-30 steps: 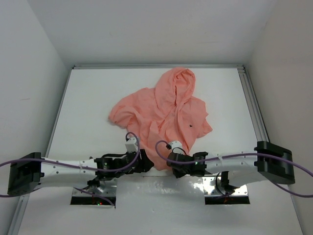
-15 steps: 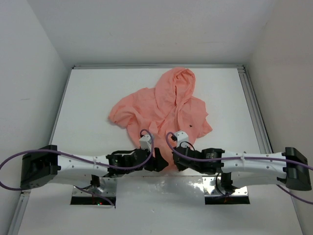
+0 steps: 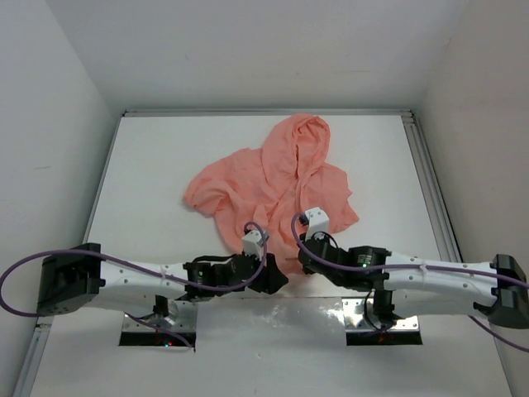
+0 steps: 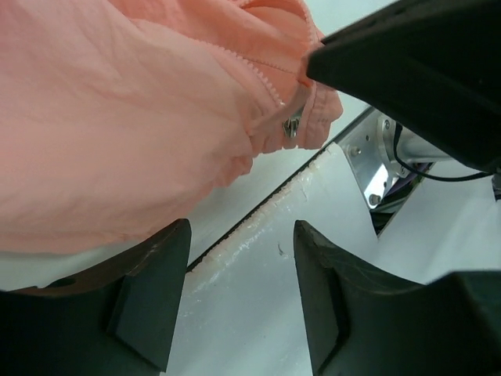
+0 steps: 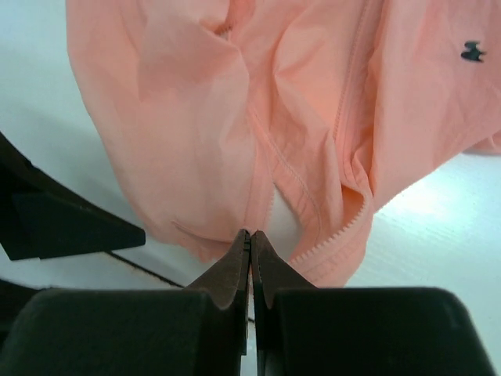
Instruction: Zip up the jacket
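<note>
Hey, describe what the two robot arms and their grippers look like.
The left arm and right arm are white tubes with black joint blocks and looping purple cables. The left gripper and right gripper are black, with wedge-shaped jaws.

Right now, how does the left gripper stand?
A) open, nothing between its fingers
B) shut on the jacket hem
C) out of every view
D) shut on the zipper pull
A: in the left wrist view the left gripper has its fingers apart, with only the table showing between them and the jacket beyond the tips.
</note>
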`<move>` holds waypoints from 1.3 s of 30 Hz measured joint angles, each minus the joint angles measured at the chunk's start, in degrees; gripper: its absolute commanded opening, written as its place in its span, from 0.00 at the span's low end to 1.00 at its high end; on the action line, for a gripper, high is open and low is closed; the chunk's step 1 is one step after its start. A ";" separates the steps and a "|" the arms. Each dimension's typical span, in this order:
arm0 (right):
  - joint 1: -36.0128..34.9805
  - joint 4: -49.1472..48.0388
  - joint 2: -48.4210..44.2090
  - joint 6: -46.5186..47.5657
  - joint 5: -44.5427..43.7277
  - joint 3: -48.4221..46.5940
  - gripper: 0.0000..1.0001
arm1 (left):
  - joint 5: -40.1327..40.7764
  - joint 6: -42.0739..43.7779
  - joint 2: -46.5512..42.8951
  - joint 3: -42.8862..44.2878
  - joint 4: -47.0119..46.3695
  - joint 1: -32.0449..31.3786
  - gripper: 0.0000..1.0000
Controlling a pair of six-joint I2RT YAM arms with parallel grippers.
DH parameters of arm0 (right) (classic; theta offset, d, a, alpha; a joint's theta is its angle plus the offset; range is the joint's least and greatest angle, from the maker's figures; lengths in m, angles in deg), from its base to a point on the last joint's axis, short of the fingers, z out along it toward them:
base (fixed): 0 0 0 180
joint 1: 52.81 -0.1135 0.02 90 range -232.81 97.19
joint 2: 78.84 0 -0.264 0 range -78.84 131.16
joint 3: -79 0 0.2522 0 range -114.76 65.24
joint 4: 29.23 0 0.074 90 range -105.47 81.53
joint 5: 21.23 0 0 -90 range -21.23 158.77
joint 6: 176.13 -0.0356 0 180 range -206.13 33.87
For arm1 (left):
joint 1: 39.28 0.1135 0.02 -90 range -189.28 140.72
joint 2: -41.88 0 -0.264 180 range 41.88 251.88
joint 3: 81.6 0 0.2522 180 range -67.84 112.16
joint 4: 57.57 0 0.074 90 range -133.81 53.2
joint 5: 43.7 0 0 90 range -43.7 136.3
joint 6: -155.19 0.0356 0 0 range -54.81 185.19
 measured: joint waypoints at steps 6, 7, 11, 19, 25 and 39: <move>5.03 -6.25 4.11 2.21 2.10 -2.60 0.00 | 2.56 -1.84 -4.96 -1.14 0.33 -0.04 0.58; 6.82 -7.91 5.31 2.45 3.39 -3.32 0.00 | 3.37 -2.84 -6.58 -2.23 -0.55 -0.04 0.59; 12.72 -13.84 9.22 2.82 8.85 -4.74 0.00 | 5.42 -6.78 -9.53 -7.80 -6.19 -0.04 0.61; 14.38 -17.03 9.62 2.73 12.44 -6.05 0.00 | 6.97 -12.24 -0.02 -8.50 -15.61 -0.04 0.65; 14.40 -17.44 5.95 1.73 13.07 -5.81 0.00 | 10.16 -17.05 4.79 -6.25 -20.44 -0.07 0.65; 14.40 -17.07 -9.42 -4.83 16.02 5.01 0.00 | 22.23 -23.96 8.83 -5.62 -22.53 -5.31 0.64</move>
